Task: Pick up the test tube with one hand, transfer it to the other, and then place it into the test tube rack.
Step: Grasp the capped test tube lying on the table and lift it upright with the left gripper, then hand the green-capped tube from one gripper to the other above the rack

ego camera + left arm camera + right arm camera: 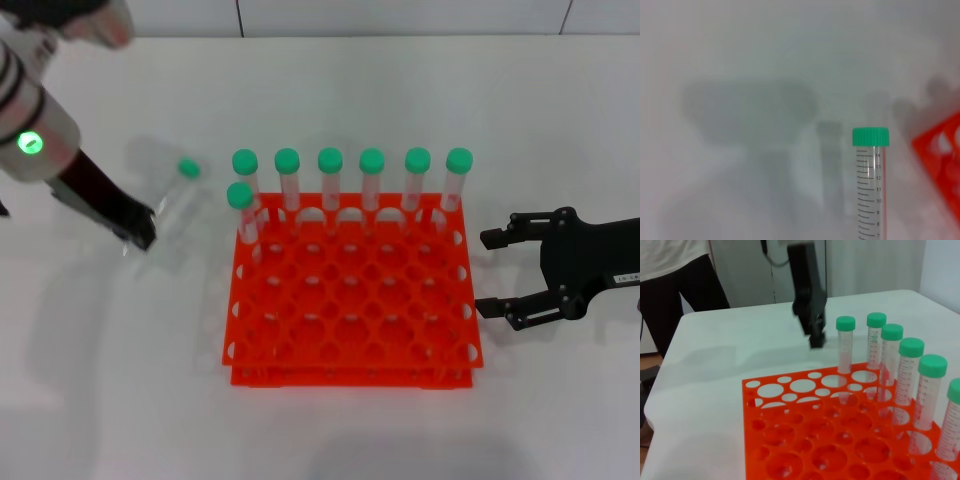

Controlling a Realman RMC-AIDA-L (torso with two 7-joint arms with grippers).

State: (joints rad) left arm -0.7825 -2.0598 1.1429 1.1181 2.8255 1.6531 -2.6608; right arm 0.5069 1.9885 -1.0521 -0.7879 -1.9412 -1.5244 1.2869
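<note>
My left gripper (140,228) is left of the rack and is shut on the lower end of a clear test tube (172,205) with a green cap (188,170). The tube tilts up toward the rack and is blurred. In the left wrist view the same tube (870,192) rises into the picture above the white table. The orange-red rack (350,300) stands at the centre and holds several green-capped tubes (372,185), most in its far row and one (241,212) in the second row at the left. My right gripper (485,273) is open and empty, just right of the rack.
A white table (320,430) carries everything. The rack's near rows of holes (830,455) are empty. In the right wrist view the left arm's black gripper (812,315) hangs beyond the rack's far corner, and a person (675,275) stands at the table's far side.
</note>
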